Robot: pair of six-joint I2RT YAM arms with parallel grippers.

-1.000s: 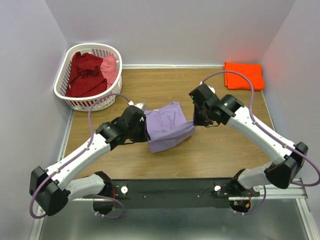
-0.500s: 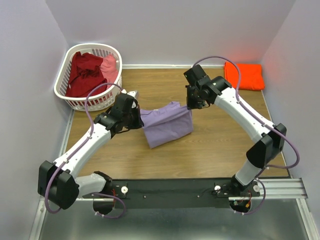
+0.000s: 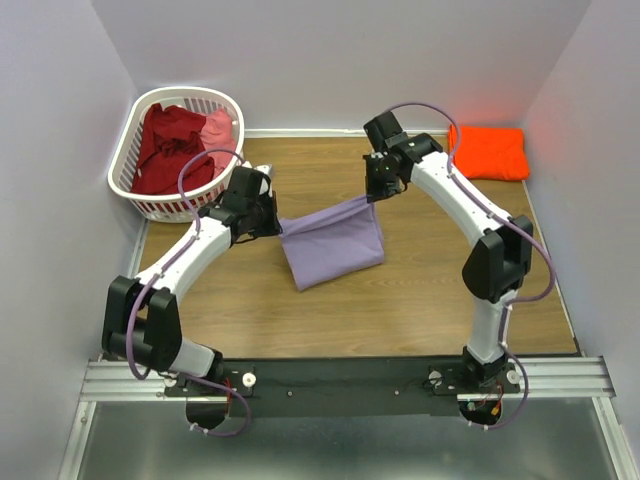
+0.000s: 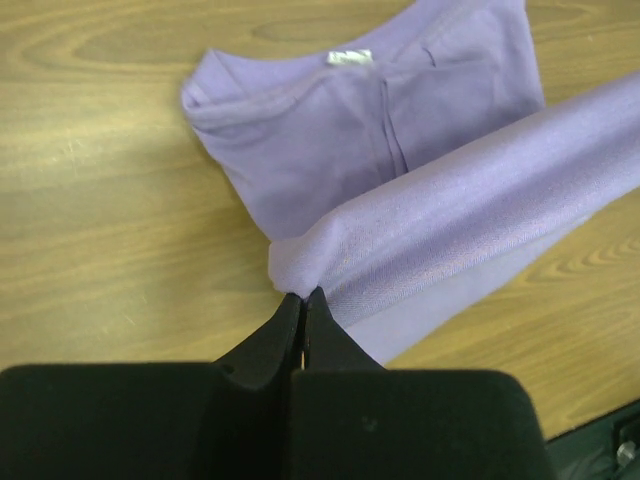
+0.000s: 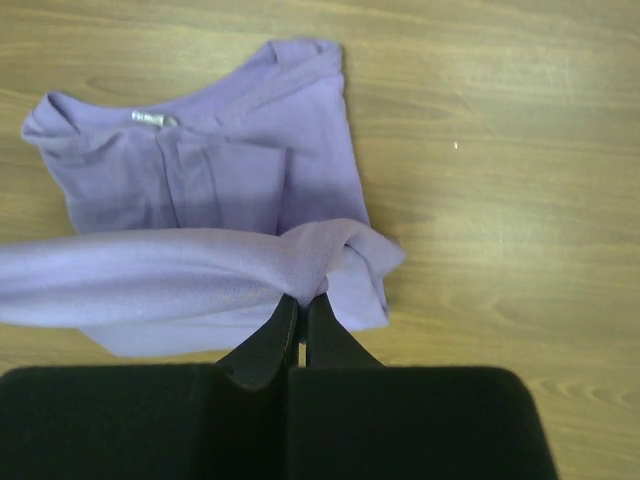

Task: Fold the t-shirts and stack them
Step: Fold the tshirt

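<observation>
A lavender-purple t-shirt point(image 3: 333, 247) lies partly folded on the wooden table, its far edge lifted and stretched taut between both grippers. My left gripper point(image 3: 279, 224) point(image 4: 301, 296) is shut on the left corner of that edge. My right gripper point(image 3: 373, 197) point(image 5: 302, 298) is shut on the bunched right corner. Below the raised edge both wrist views show the rest of the purple shirt point(image 4: 370, 140) point(image 5: 220, 170) flat on the wood, its neck label up. A folded orange t-shirt point(image 3: 489, 151) rests at the back right. Dark red point(image 3: 170, 148) and pink point(image 3: 219, 138) t-shirts lie crumpled in the basket.
The white slotted laundry basket point(image 3: 127, 186) stands at the back left corner, close to the left arm's gripper. Walls enclose the table on the left, back and right. A black rail point(image 3: 350, 380) carries both arm bases along the near edge.
Both grippers have carried the purple shirt's held edge toward the back of the table, spreading it out taut between them. Both arms have stretched farther out.
</observation>
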